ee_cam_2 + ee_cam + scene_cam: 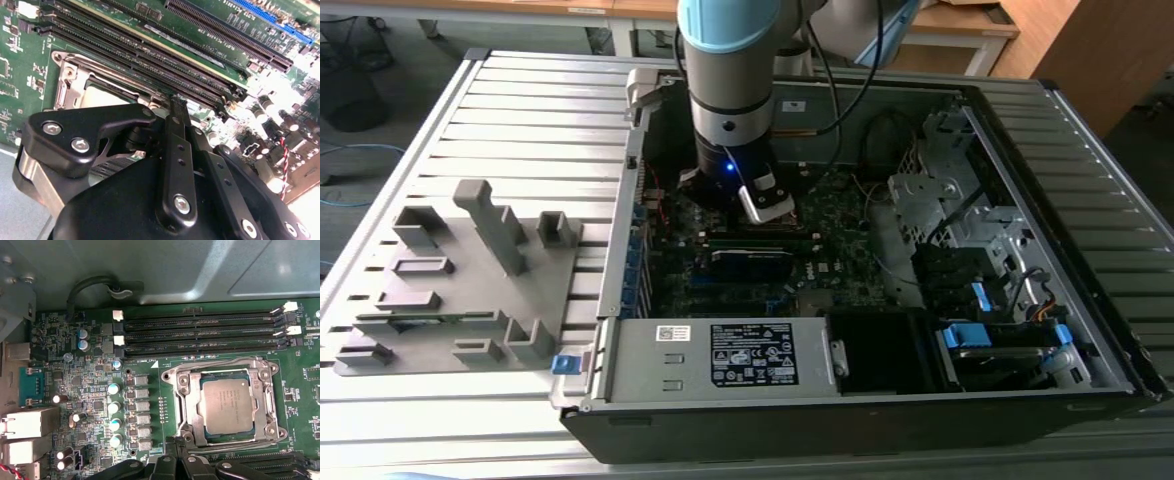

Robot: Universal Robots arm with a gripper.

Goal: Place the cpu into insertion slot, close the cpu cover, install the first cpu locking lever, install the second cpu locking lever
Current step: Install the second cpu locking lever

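**CPU seated, cover down, gripper just beside the socket**

While the arm hangs low inside the open case, the cpu (229,405) sits flat in the insertion slot (202,410), silver-grey top facing up, edges square to the socket. The cpu cover (266,400) lies down around it, chip showing through the square window; a corner of the same frame also shows in the second wrist view (67,82). Thin wire levers run along the frame's sides; whether they are latched I can't tell.

The gripper (177,102) is just beside the socket, at the frame's edge. Fingers (176,145) are pressed together at the tip with no gap visible and nothing between them. Whether the tip touches the frame or board, can't tell. In the first wrist view the black finger linkages (175,465) sit at the socket's near edge.

Long black memory slots (200,332) run parallel alongside the socket, white clips at their ends. A row of small silver capacitors (115,415) stands on the green motherboard (75,385) next to the socket.

In the exterior view, the arm (731,90) comes down into the computer case (854,400), which lies on its side with the panel off, on a slatted metal table (534,110). A grey parts fixture (454,280) sits on the table towards the exterior view's left, close beside the case.
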